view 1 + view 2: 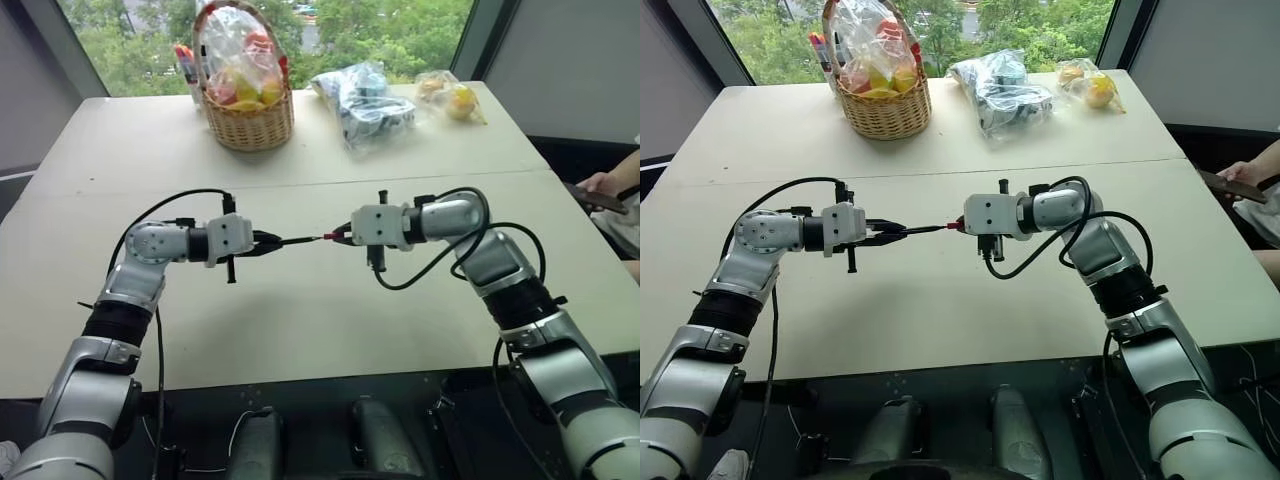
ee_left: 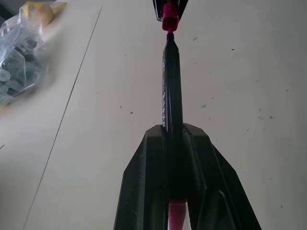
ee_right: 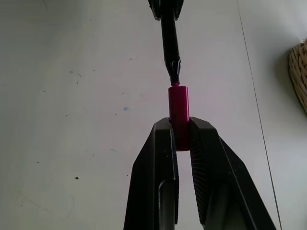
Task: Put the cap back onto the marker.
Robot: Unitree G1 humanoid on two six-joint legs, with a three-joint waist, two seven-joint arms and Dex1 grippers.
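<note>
Above the bare near half of the pale worktop (image 1: 300, 320), the left gripper (image 1: 268, 241) has its fingers closed on the slim black marker (image 1: 300, 240), while the right gripper (image 1: 342, 236) has its fingers clamped on the small red-pink plastic cap (image 3: 178, 115). Tip and cap mouth nearly meet; pushing straight along the marker's axis should seat it. The woven basket (image 1: 250, 125) and plastic bags (image 1: 365, 100) sit well apart at the far edge.
</note>
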